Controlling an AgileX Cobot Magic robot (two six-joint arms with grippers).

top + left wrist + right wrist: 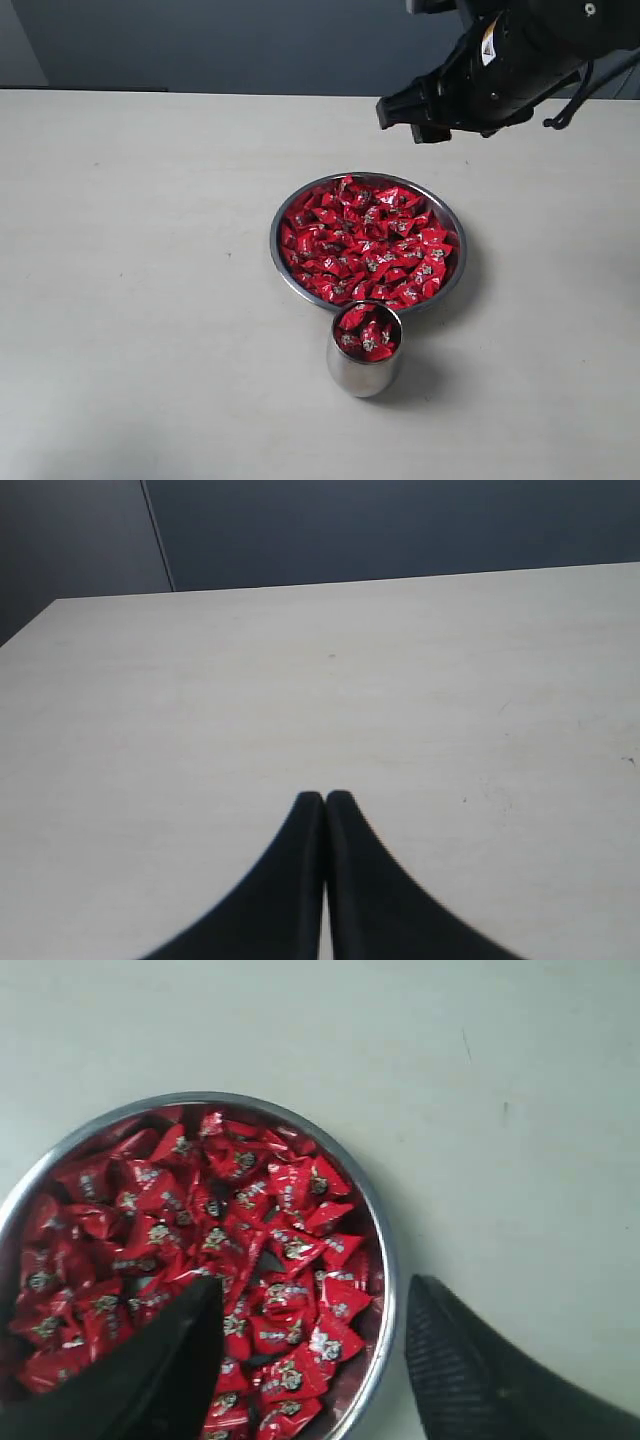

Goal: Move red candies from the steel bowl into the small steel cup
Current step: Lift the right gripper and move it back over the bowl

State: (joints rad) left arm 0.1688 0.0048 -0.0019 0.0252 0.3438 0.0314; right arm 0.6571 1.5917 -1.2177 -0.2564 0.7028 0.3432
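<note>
steel bowl full of red candies | small steel cup holds several | right gripper spread | left gripper pressed together

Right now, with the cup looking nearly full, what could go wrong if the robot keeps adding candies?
The cup is filled nearly to its rim, so another candy might roll off onto the table. It is narrow and stands right by the bowl, so the open right gripper could knock it over. The candies lie packed together, so a grab may catch several or none.
</note>
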